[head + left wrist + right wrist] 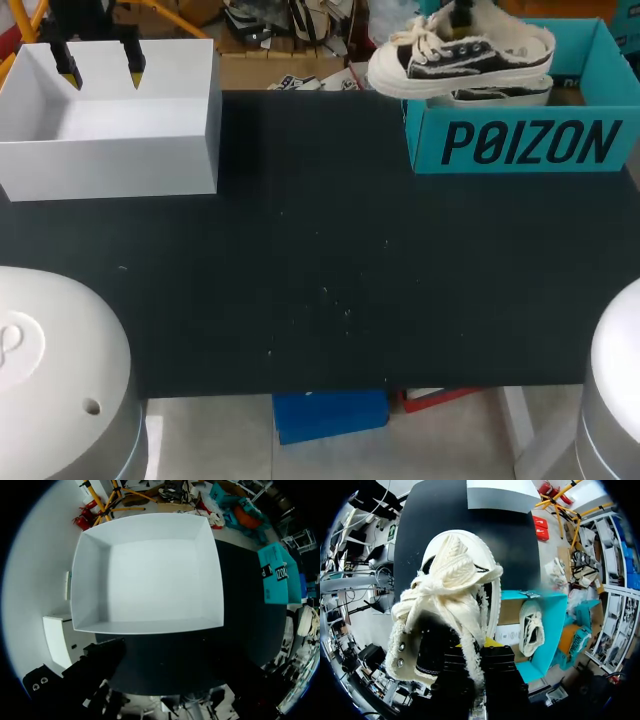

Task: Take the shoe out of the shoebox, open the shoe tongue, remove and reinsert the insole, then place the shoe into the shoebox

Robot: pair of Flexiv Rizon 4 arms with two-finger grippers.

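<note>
The right gripper [487, 645] was clenched on the shoe [455, 58], gripping it at the collar behind the laces, and the shoe hung in the air. It sat over the left edge of the teal shoebox [520, 145] at the far right of the table [320, 270], toe pointing left, sole roughly level. In the right wrist view the cream laces and fuzzy trim filled the space just ahead of the fingers, with the toe aimed out over the dark tabletop. A second shoe [505, 95] lay inside the shoebox, below and to the right of the lifted one.

Over on the far left, the left gripper [101, 68] hung above a white box [110, 150], its yellow tips spread apart and nothing between them. The left wrist view looked straight down into that box, and only bare white floor and walls showed inside.
</note>
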